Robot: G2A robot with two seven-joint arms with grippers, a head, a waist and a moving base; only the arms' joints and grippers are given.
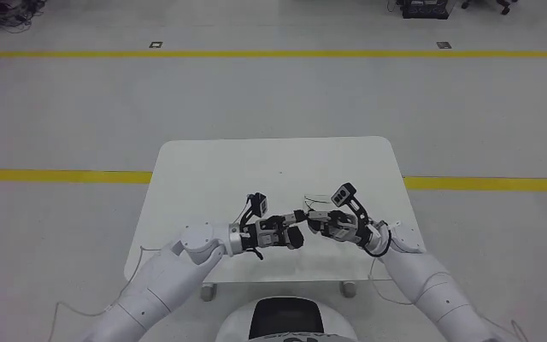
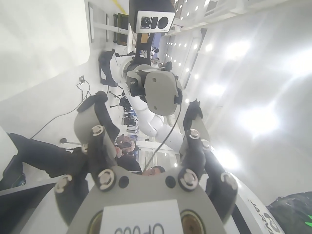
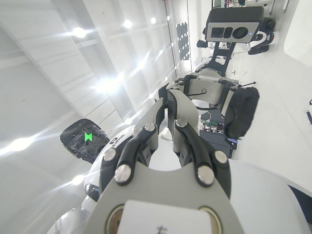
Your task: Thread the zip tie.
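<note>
Both arms meet tip to tip above the front middle of the white table [image 1: 256,167]. My left gripper [image 2: 146,102] is open, its black-padded fingers [image 2: 98,101] spread wide with nothing between them. My right gripper [image 3: 166,96] faces it, fingers pressed together. A thin black zip tie [image 2: 168,135] trails from the right gripper's side in the left wrist view. In the top view a thin dark strand of the zip tie [image 1: 314,198] arcs just behind the two grippers. There the left gripper [image 1: 297,238] and right gripper [image 1: 313,224] nearly touch. Where the right fingers pinch the tie is hidden.
The table's bare surface stretches behind the grippers to its far edge [image 1: 273,141]. The front edge lies just under the arms. Yellow lines [image 1: 77,176] mark the grey floor on both sides of the table.
</note>
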